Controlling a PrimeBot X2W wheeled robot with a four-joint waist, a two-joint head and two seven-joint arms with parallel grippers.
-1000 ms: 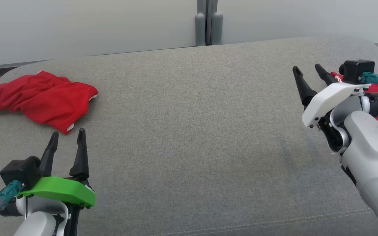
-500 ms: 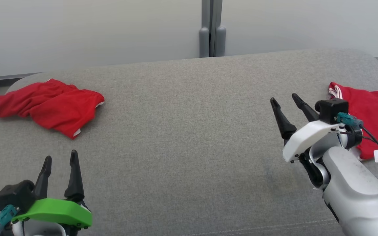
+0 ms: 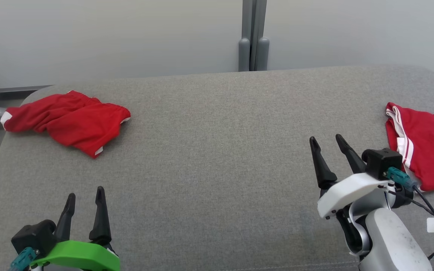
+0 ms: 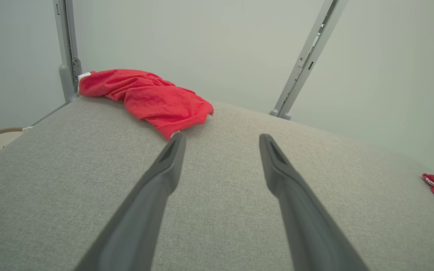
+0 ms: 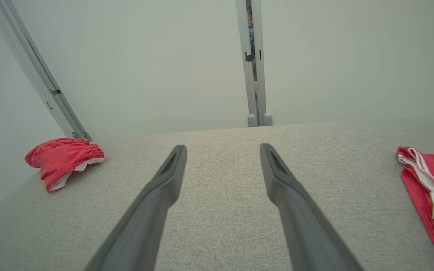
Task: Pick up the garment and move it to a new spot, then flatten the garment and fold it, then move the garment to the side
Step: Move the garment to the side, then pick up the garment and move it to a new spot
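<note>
- The left gripper (image 3: 85, 192) is being held at the near left edge of the head view. Its fingers are spread wide and nothing is being gripped.
- The right gripper (image 3: 325, 137) is being held at the near right, over the cushion (image 3: 217, 158). Its fingers are likewise parted and empty.
- The middle of the cushion is being left bare between the two grippers; no cloth is being flattened or folded there.
- Just right of the right gripper, a striped garment (image 3: 428, 150) is lying fairly flat at the cushion's right edge, not being touched. It is being judged as possibly folded and set aside; this cannot be confirmed.
- Farther off, a crumpled garment (image 3: 70, 122) is lying bunched near the far left corner, well apart from both grippers.
- Judgement: for the crumpled garment no step is being shown as started, so pick-up, relocation, flattening, folding and moving aside are all being counted as outstanding.
- Behind the cushion, a pale wall (image 3: 126, 37) and a grey post (image 3: 254, 37) are being noted.
</note>
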